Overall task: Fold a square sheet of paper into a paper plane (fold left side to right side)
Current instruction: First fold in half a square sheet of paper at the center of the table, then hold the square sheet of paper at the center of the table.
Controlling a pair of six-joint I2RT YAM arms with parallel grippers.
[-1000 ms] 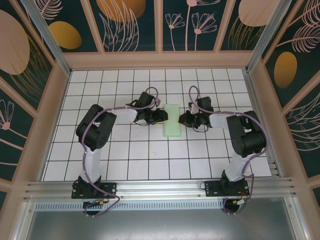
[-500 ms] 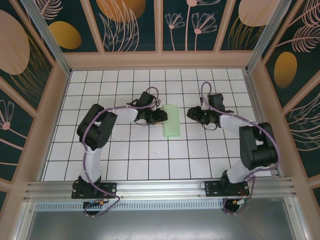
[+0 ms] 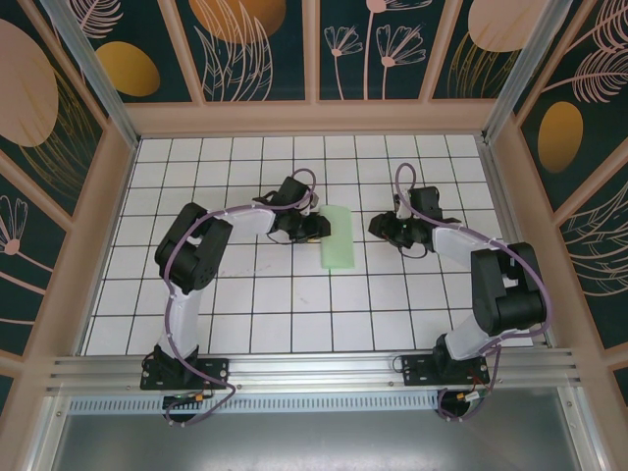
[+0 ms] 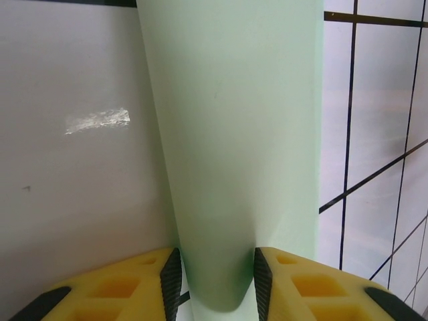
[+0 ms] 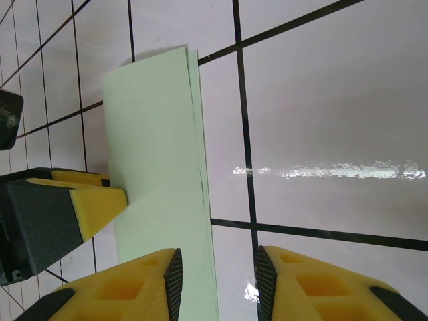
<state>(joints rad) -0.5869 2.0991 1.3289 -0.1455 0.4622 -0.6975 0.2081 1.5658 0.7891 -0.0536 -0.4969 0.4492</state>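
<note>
Green paper (image 3: 339, 235) on white grid-tiled table (image 3: 294, 294), floral wall panels (image 3: 260, 49) around

The top external camera looks steeply down from above the near edge over the whole table (image 3: 294, 304). Both wrist cameras look low and close at the square sheet of paper (image 4: 234, 134) from opposite sides, the right one farther back.

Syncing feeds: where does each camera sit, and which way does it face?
Top external: above, behind the robot, looking down on the table; left arm, right arm show.
Left wrist: over the left tool, facing along the paper; own fingers show.
Right wrist: over the right tool, facing paper and left tool; own fingers show.
Shared: paper.
</note>
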